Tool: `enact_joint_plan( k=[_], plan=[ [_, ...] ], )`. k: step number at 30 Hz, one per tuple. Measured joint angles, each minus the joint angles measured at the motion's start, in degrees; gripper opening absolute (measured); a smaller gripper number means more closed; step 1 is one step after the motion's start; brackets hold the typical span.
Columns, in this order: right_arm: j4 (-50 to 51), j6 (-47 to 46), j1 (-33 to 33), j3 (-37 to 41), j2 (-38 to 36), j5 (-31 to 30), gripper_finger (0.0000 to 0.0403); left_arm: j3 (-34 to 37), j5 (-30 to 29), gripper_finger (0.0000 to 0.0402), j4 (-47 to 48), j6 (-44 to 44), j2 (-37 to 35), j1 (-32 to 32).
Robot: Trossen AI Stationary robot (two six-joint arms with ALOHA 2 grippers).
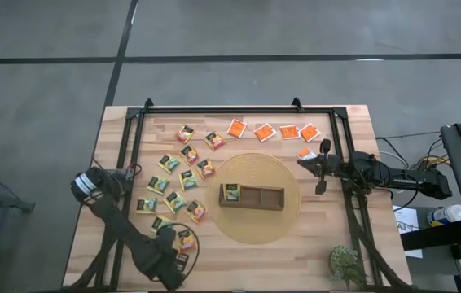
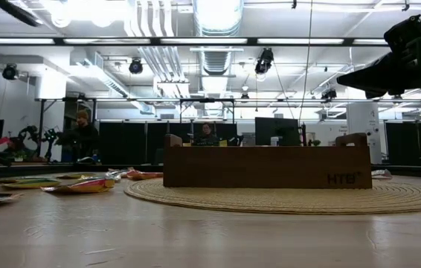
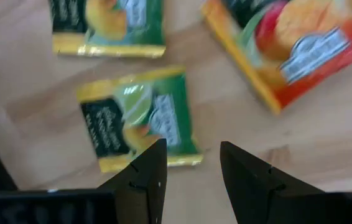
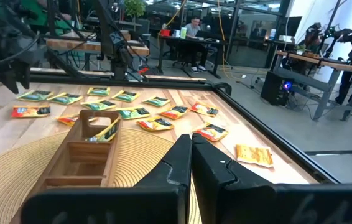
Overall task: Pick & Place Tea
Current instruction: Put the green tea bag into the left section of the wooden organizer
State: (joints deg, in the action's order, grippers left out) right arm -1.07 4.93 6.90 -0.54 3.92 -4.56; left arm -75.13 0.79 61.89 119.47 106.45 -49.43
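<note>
left tool (image 3: 188, 165) fingers apart, empty, seemingly just above a green-and-yellow sachet (image 3: 137, 118); right tool (image 4: 191, 155) closed, empty.

Looks like a big open robotics lab or workshop: exposed ceiling ducts (image 2: 218, 18) and strip lights overhead, grey concrete floor (image 1: 43, 81), workbenches (image 4: 95, 45) with monitors (image 2: 276, 131), cables everywhere, and people seated at desks (image 4: 191, 30) in the back.

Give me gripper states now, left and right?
Left gripper: open, empty, poised over a green-and-yellow tea sachet.
Right gripper: closed, empty, beside the wooden tray.
</note>
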Motion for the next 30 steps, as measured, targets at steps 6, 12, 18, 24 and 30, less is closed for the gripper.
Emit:
enact_joint_plan(
  k=[6, 12, 18, 24, 30],
  plan=[
    [0.0, 0.0, 0.01, 0.0, 0.0, 0.0, 0.0009, 0.32, -1.85, 0.0142, -0.16, 2.83, 0.0, -0.83],
    [0.0, 0.0, 0.02, -0.01, 0.0, -0.02, 0.0009, 2.55, -3.53, 0.0142, -1.16, 4.97, 0.0, -0.29],
    [-0.02, 0.0, 0.01, 0.0, -0.02, -0.01, 0.0008, 9.52, 0.43, 0.0142, -8.29, 7.62, -0.37, -0.26],
    [0.01, 0.0, -0.01, -0.01, -0.02, 0.01, 0.0008, 13.62, 2.95, 0.0116, -18.88, 6.62, -0.26, -0.28],
    [-0.02, 0.0, -0.01, -0.01, 0.0, -0.01, 0.0009, 13.35, 4.75, 0.0022, -18.35, 3.43, -0.15, -0.19]
  ],
)
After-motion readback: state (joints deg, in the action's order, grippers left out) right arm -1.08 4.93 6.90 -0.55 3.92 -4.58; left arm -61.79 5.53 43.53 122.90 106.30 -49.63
